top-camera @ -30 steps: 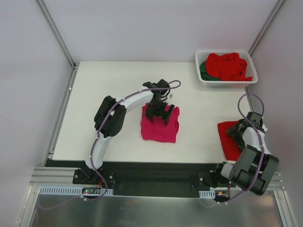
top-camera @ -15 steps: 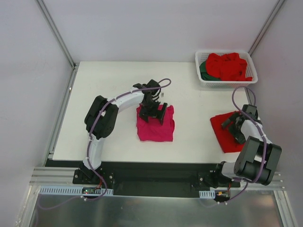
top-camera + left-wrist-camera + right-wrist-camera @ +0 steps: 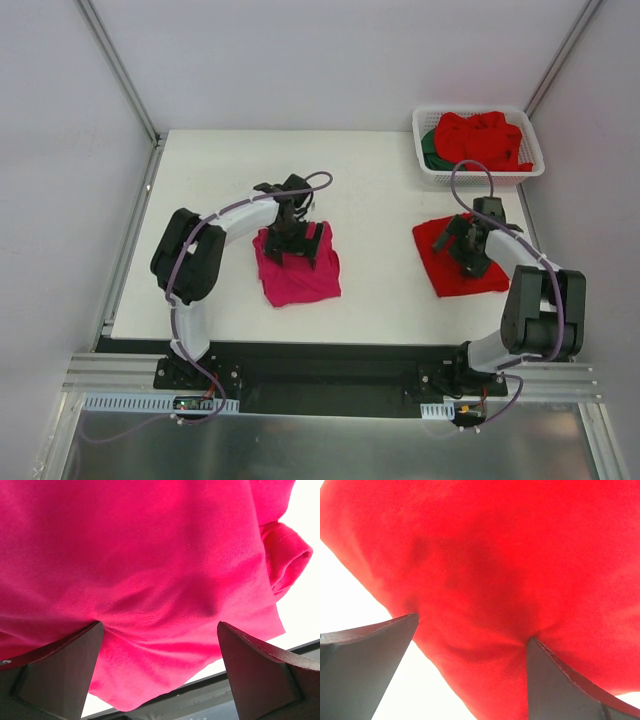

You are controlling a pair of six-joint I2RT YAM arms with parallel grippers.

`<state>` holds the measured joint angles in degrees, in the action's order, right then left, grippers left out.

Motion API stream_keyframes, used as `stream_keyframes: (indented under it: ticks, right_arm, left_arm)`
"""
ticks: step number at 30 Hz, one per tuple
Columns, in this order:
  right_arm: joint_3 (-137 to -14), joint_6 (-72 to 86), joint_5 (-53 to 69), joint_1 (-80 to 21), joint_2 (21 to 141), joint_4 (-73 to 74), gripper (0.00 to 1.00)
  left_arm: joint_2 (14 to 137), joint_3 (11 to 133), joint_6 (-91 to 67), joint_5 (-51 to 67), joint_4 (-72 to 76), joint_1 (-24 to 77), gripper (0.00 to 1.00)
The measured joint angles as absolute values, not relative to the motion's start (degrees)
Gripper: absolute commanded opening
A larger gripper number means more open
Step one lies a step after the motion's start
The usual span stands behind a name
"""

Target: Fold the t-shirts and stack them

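From above, the left gripper point(image 3: 298, 245) sits on the pink shirt point(image 3: 300, 280) mid-table, the right gripper point(image 3: 468, 250) on the red shirt point(image 3: 445, 270) near the basket point(image 3: 478, 176) — only my wrist views show the jaws spread wide, pressing cloth, clasping nothing.

The white slotted plastic basket point(image 3: 480, 177) stood at the far right corner of the white flat table point(image 3: 230, 170). Inside it lay a crumpled bright red cloth t-shirt point(image 3: 485, 138), with a dark green cloth t-shirt point(image 3: 431, 150) at its left. In front of the basket lay a folded red cloth t-shirt point(image 3: 470, 278), with the right gripper point(image 3: 466, 246) on top. Well left of the basket and nearer the front lay a folded magenta-pink cloth t-shirt point(image 3: 300, 282), with the left gripper point(image 3: 298, 243) on top.
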<state>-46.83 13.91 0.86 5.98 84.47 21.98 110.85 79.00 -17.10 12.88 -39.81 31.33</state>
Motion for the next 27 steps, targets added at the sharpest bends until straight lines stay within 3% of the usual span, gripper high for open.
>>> stream_keyframes:
  ticks: [19,27]
  right_arm:
    - [-64.58,21.21,2.7,-16.03,101.3,21.76,0.96]
    - [-65.76,19.33,-1.23,-21.45,100.38,25.45,0.96]
  left_arm:
    - [99.04,66.11,-16.71,8.43,-40.05,26.17,0.99]
    - [97.3,66.57,-16.71,8.93,-40.86,26.15,0.99]
